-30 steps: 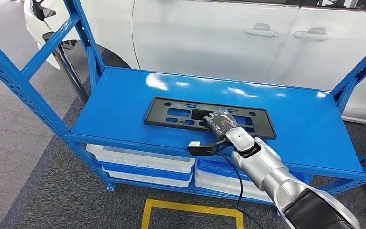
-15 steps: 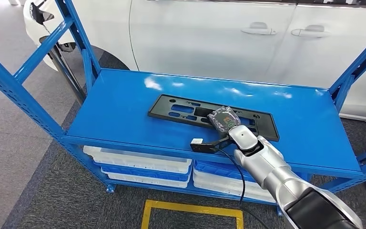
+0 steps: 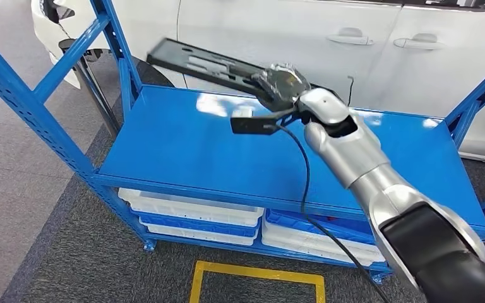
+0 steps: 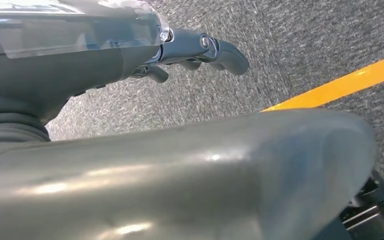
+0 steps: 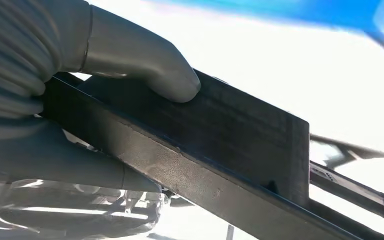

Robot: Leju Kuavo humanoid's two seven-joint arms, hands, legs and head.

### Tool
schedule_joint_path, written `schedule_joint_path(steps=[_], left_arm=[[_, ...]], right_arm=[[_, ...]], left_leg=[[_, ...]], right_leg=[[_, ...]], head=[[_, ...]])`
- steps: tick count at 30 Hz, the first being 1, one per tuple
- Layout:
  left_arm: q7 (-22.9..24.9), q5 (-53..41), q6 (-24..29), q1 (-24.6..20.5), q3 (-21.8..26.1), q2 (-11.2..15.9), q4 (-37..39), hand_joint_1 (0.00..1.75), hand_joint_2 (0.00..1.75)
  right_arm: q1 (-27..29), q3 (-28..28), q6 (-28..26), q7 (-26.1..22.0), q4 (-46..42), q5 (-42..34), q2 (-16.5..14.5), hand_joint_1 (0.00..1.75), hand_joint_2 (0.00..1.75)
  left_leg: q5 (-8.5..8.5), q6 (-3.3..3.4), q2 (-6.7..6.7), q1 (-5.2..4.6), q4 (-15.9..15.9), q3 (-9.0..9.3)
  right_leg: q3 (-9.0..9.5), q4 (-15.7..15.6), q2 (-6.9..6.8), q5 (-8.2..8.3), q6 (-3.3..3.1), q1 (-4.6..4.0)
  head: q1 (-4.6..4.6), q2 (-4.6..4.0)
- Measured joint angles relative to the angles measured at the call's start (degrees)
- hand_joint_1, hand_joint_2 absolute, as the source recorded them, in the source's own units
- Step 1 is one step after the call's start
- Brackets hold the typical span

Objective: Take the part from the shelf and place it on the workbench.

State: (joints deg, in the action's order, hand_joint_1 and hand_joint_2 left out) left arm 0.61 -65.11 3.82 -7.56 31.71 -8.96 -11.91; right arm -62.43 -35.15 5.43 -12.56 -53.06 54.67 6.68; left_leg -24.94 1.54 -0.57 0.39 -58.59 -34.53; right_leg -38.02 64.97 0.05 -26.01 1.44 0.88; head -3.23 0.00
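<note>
Flat black slotted part (image 3: 199,65), tilted, airborne

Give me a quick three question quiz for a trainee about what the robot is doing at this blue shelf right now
1. True or false: the black part lies flat on the blue shelf.
2. Which hand holds the black part? A) left hand B) right hand C) a person's hand
3. Fill in: behind the shelf stands a white ____.

Key
1. False. The right hand holds it lifted above the shelf top, tilted, its far end toward the shelf's left post.
2. B. In the right wrist view the thumb presses on the part and the fingers wrap under it. The left hand hangs over the grey floor holding nothing.
3. Car.
</note>
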Motion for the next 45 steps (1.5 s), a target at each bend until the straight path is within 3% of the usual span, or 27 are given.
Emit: schedule_joint_path(steps=[2, 4, 6, 8, 10, 12, 13, 15, 17, 20, 22, 25, 26, 27, 28, 30, 32, 34, 37, 39, 41, 42, 43, 45], left_arm=[[-0.1, 0.1, 0.3, -0.1, 0.1, -0.2, 0.0, 0.00, 0.00], [-0.4, 0.1, 0.6, -0.1, 0.1, -0.4, 0.0, 0.00, 0.00], [-0.7, 0.1, 0.8, 0.0, 0.1, -0.4, 0.0, 0.00, 0.00], [-0.8, 0.1, 1.0, 0.2, 0.1, -0.4, 0.0, 0.00, 0.00], [-1.0, 0.2, 1.3, 0.3, 0.1, -0.4, 0.0, 0.00, 0.87], [-1.1, 0.3, 1.5, 0.4, 0.1, -0.4, 0.0, 0.00, 1.75], [-1.2, 0.3, 1.6, 0.4, 0.2, -0.4, 0.0, 0.00, 1.75], [-1.6, 0.3, 1.9, 0.4, 0.2, -0.4, 0.0, 0.00, 1.75], [-2.2, 0.4, 2.3, 0.3, 0.2, -0.4, 0.0, 0.00, 1.75], [-3.2, 1.0, 2.6, 0.2, 0.3, -0.3, 0.0, 0.00, 1.75], [-3.8, 1.8, 3.1, 0.3, 0.6, -0.2, 0.0, 0.00, 1.75], [-4.5, 2.8, 4.1, 0.7, 1.3, -0.2, 0.0, 0.00, 1.75], [-4.7, 3.0, 4.4, 0.9, 1.4, -0.2, 0.0, 0.00, 1.75], [-4.8, 3.2, 4.6, 1.1, 1.6, -0.2, 0.0, 0.00, 1.75], [-4.9, 3.3, 4.8, 1.3, 1.7, -0.2, 0.0, 0.00, 1.75], [-5.0, 3.4, 4.9, 1.5, 2.0, -0.3, 0.0, 0.00, 1.75], [-5.1, 3.4, 4.9, 1.6, 2.2, -0.3, 0.0, 0.00, 1.75], [-5.1, 3.5, 4.9, 1.6, 2.4, -0.3, 0.0, 0.00, 1.75], [-5.0, 3.8, 4.8, 1.7, 2.6, -0.3, 0.0, 0.00, 1.75], [-5.2, 4.0, 4.7, 1.8, 2.8, -0.3, 0.0, 0.00, 1.75], [-5.4, 4.3, 4.6, 1.8, 3.0, -0.3, 0.0, 0.00, 1.75], [-5.4, 4.4, 4.6, 1.7, 3.0, -0.2, 0.0, 0.00, 1.75], [-5.5, 4.4, 4.6, 1.7, 3.1, -0.2, 0.0, 0.00, 1.75], [-5.4, 4.5, 4.6, 1.7, 3.2, -0.2, 0.0, 0.00, 1.75]], right_arm=[[-2.2, 0.9, 3.5, -1.7, -2.7, -6.4, -0.4, 1.74, 1.75], [-2.0, 2.0, 6.9, -4.5, -5.9, -14.0, -0.2, 1.75, 1.75], [-0.3, 3.2, 10.0, -7.7, -9.7, -22.7, 0.6, 1.75, 1.75], [1.2, 4.4, 12.9, -9.9, -12.6, -30.6, 1.5, 1.75, 1.75], [2.5, 5.4, 15.5, -11.0, -14.4, -36.7, 2.2, 1.75, 1.75], [3.7, 6.1, 17.3, -11.3, -15.9, -40.4, 2.6, 1.75, 1.75], [4.1, 6.4, 18.4, -11.2, -16.4, -42.5, 2.8, 1.75, 1.75], [4.4, 6.9, 21.5, -9.7, -17.2, -49.6, 3.0, 1.73, 1.75], [4.4, 7.4, 24.8, -7.0, -18.1, -60.1, 3.0, 1.71, 1.75], [4.5, 7.6, 27.4, -2.0, -20.3, -73.9, 2.9, 1.73, 1.75], [4.7, 7.7, 27.8, 1.4, -22.4, -81.9, 3.0, 1.72, 1.75], [6.6, 7.7, 27.9, 4.0, -26.0, -87.9, 3.6, 1.71, 1.75], [8.0, 7.7, 28.0, 4.3, -27.4, -88.5, 3.9, 1.71, 1.75], [9.5, 7.7, 28.2, 4.4, -28.7, -88.8, 4.3, 1.71, 1.75], [10.9, 7.6, 28.4, 4.5, -29.9, -88.9, 4.6, 1.71, 1.75], [12.7, 7.6, 28.5, 4.6, -31.9, -88.9, 5.2, 1.71, 1.75], [13.3, 7.6, 28.5, 4.5, -33.3, -89.0, 5.6, 1.71, 1.75], [13.8, 7.6, 28.5, 4.5, -34.3, -89.1, 5.8, 1.72, 1.75], [15.5, 7.7, 28.5, 3.9, -35.8, -89.6, 6.1, 1.74, 1.75], [18.2, 7.8, 28.5, 2.8, -37.9, -90.0, 6.3, 1.75, 1.75], [21.7, 7.8, 28.2, 1.7, -40.4, -90.1, 6.5, 1.75, 1.75], [23.4, 7.8, 27.9, 1.5, -41.5, -90.2, 6.5, 1.75, 1.75], [24.7, 7.8, 27.3, 1.4, -42.6, -90.2, 6.6, 1.75, 1.75], [26.5, 7.9, 26.2, 1.5, -44.5, -90.6, 6.6, 1.75, 1.75]], left_leg=[[-0.08, -0.41, -0.04, -0.06, -0.1, -0.07], [-0.05, -1.00, -0.08, 0.08, 0.0, -0.12], [-0.69, -1.58, -0.06, 0.22, -0.5, -0.34], [-3.17, -2.02, 0.08, 0.28, -4.6, -2.16], [-6.32, -2.39, 0.19, 0.36, -12.2, -5.70], [-6.72, -2.62, 0.21, 0.42, -16.2, -7.91], [-5.18, -2.62, 0.23, 0.44, -14.7, -7.43], [-1.15, -2.38, 0.29, 0.45, -7.3, -4.14], [0.64, -1.92, 0.25, 0.31, -1.5, -1.50], [0.58, -1.03, 0.04, 0.18, -0.3, -1.05], [0.80, -0.39, 0.05, 0.33, 0.2, -0.81], [0.87, 0.14, 0.18, 0.44, 0.5, -0.60], [0.84, 0.19, 0.15, 0.44, 0.5, -0.58], [0.78, 0.23, 0.09, 0.44, 0.5, -0.54], [0.72, 0.23, 0.01, 0.44, 0.4, -0.52], [0.54, 0.03, -0.13, 0.42, 0.2, -0.48], [0.34, -0.42, -0.14, 0.21, 0.0, -0.54], [0.29, -0.98, -0.08, 0.07, 0.0, -0.51], [-0.57, -1.82, 0.02, 0.13, -0.7, -0.59], [-3.81, -2.16, 0.14, 0.24, -6.0, -2.75], [-7.31, -2.42, 0.20, 0.26, -13.6, -5.99], [-7.73, -2.48, 0.22, 0.25, -15.5, -6.76], [-7.09, -2.46, 0.23, 0.25, -15.4, -6.53], [-3.46, -2.14, 0.25, 0.25, -9.0, -3.23]], right_leg=[[2.31, -5.4, 0.00, 1.53, -0.53, -0.47], [2.79, -6.6, -0.05, 1.17, -0.85, -0.83], [3.21, -7.2, -0.24, 1.29, -1.36, -0.62], [3.63, -7.7, -0.43, 1.44, -1.88, -0.31], [3.71, -7.7, -0.40, 1.38, -2.15, -0.35], [3.83, -7.6, -0.21, 1.27, -2.18, -0.35], [3.94, -7.6, -0.09, 1.17, -2.12, -0.34], [4.11, -7.3, 0.06, 0.81, -1.81, -0.37], [3.95, -6.8, 0.17, 0.53, -1.35, -0.58], [3.72, -6.8, 0.15, 0.43, -0.49, -0.67], [3.12, -5.2, 0.10, -0.83, 0.13, -0.54], [-1.51, 4.6, 0.10, -5.67, 0.83, -0.36], [-3.19, 7.9, 0.09, -6.64, 0.98, -0.27], [-4.06, 9.3, 0.09, -6.59, 1.06, -0.17], [-3.85, 8.5, 0.08, -5.44, 1.05, -0.09], [-0.58, 1.1, 0.05, -1.44, 0.74, -0.02], [2.33, -5.3, 0.05, 0.96, 0.22, -0.30], [2.84, -6.6, 0.12, 1.12, -0.32, -0.62], [3.23, -7.2, 0.07, 1.39, -1.33, -0.35], [3.52, -7.5, -0.16, 1.49, -1.88, -0.22], [3.56, -7.5, -0.34, 1.40, -2.14, -0.32], [3.58, -7.5, -0.38, 1.36, -2.18, -0.36], [3.61, -7.4, -0.36, 1.32, -2.20, -0.39], [3.72, -7.3, -0.14, 1.18, -2.08, -0.40]], head=[[-0.01, 0.00], [0.00, 0.00], [0.00, 0.00], [-0.01, 0.00], [-0.01, 0.00], [-0.01, 0.00], [-0.01, 0.00], [-0.01, 0.00], [-0.01, 0.00], [-0.01, 0.00], [0.00, 0.00], [-0.01, 0.00], [-0.01, 0.00], [-0.01, 0.00], [-0.01, 0.00], [-0.01, 0.00], [-0.01, 0.00], [-0.01, 0.00], [-0.01, 0.00], [-0.01, 0.00], [-0.01, 0.00], [-0.01, 0.00], [-0.01, 0.00], [-0.01, 0.00]])
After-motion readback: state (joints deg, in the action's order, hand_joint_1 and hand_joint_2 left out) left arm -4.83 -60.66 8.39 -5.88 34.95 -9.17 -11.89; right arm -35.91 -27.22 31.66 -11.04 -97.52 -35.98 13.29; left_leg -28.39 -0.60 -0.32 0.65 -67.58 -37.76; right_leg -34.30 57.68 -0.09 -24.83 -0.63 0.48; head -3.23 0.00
